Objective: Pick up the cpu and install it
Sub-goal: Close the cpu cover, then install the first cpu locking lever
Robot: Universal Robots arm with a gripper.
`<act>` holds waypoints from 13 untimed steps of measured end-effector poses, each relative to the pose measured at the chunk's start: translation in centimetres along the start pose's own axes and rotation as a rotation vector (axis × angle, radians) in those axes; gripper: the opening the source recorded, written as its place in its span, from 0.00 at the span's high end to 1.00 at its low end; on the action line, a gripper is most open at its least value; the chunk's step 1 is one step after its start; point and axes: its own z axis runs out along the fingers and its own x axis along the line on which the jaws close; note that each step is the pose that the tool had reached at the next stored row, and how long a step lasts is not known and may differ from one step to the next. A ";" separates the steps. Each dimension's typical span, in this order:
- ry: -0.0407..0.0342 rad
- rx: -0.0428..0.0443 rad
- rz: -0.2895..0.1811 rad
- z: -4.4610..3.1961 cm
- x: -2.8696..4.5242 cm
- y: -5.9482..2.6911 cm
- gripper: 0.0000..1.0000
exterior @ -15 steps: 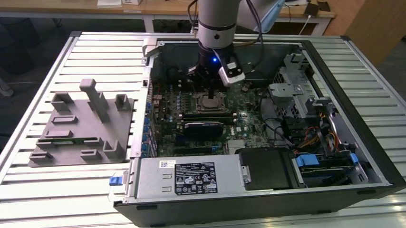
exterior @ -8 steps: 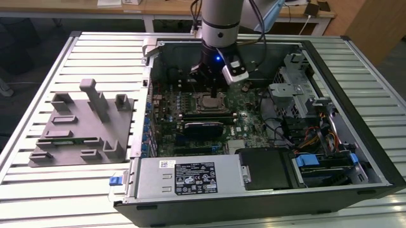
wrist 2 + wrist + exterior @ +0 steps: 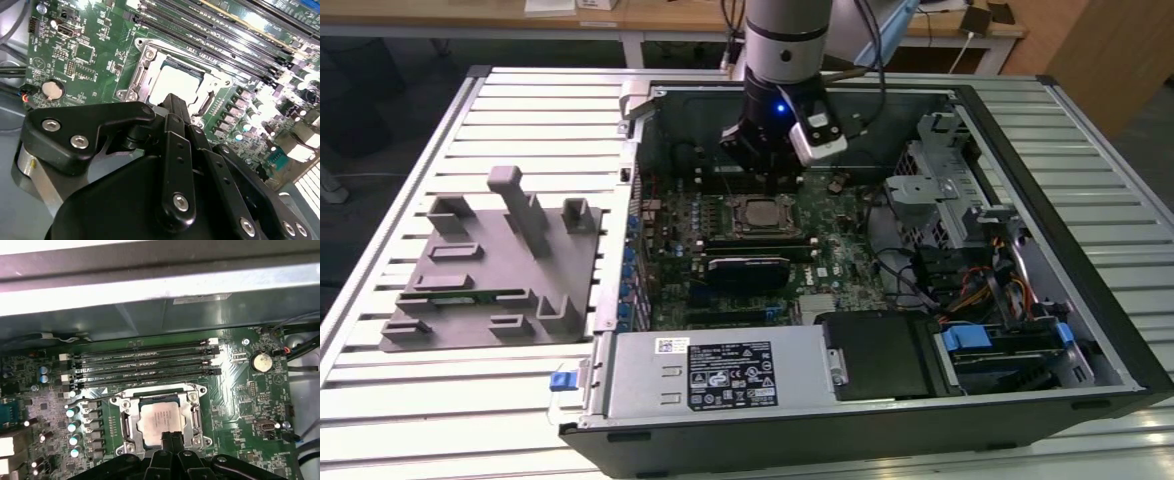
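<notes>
Cpu (image 3: 159,416) lies flat inside the socket frame (image 3: 192,390) on the green board (image 3: 235,405), pale metal top facing up. In the first wrist view the frame's metal rim borders three sides of it, and the claw hides the middle of its fourth edge. The claw (image 3: 170,436) hangs right over that edge with its two black fingers (image 3: 176,107) drawn narrow, side by side, nothing between them. Whether the tips touch the chip, I can't tell. Room is tight here: memory slots (image 3: 140,362) run just beside the frame, and capacitors (image 3: 72,427) line another side. In the exterior view the arm reaches down into the open computer case (image 3: 1107,330), whose walls stand all round. The grey holder (image 3: 494,270) rests well apart on the slatted desk (image 3: 400,400), toward the exterior view's left.
</notes>
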 end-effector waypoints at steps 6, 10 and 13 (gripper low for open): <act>0.0000 -0.0001 0.000 -0.37 -0.01 0.01 0.89; 0.0000 -0.0001 0.000 -0.38 -0.01 0.01 0.89; 0.0000 -0.0001 0.000 -0.38 -0.01 0.01 0.89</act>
